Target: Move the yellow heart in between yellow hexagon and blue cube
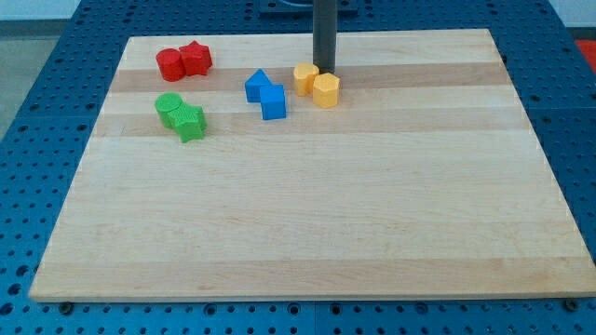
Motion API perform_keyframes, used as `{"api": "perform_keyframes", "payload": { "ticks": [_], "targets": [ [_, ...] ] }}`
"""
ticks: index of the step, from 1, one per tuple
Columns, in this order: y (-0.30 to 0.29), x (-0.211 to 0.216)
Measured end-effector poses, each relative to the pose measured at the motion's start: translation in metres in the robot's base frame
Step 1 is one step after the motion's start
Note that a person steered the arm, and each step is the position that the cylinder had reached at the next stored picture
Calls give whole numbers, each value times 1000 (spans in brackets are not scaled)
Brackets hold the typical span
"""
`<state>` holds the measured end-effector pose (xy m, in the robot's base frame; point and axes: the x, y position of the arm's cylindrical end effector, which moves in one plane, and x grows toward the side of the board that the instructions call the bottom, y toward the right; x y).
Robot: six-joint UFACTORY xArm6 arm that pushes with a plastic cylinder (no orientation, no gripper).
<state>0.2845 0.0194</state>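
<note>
— Wood, pale and striped: the board. Read left to right?

— Near the view's top left, a roundish red block touching a red star. Just below, a roundish green block against a green star. Then a peaked blue block touching the blue cube. Then the yellow hexagon, with the yellow heart touching it on the view's left. Hard to tell the two yellow shapes apart; named by best judgement.

— And what could have gone wrong from there?

— Plenty. Lay on the same side of the hexagon as the cube, so probably needed only a short push, toward the view's bottom. Pushed straight toward the view's left, would likely have run into the blues and closed the gap. Struck off-centre, might have spun and slipped off the rod.

— Pose of the arm?

— Stood upright as a dark rod, dropping from the view's top edge. Set my tip just beside the heart, on its right side; contact not certain. Carried no hand: nothing to spread, press together or pinch, only a blunt end for pushing.
</note>
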Motion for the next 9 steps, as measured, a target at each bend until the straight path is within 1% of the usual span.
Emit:
{"api": "perform_keyframes", "payload": {
  "ticks": [1, 2, 3, 5, 6, 7, 8, 9],
  "targets": [
    [-2, 12],
    [-1, -26],
    [-23, -31],
    [-32, -26],
    [-32, -7],
    [-32, -7],
    [-32, 19],
    [-32, 19]
  ]
}}
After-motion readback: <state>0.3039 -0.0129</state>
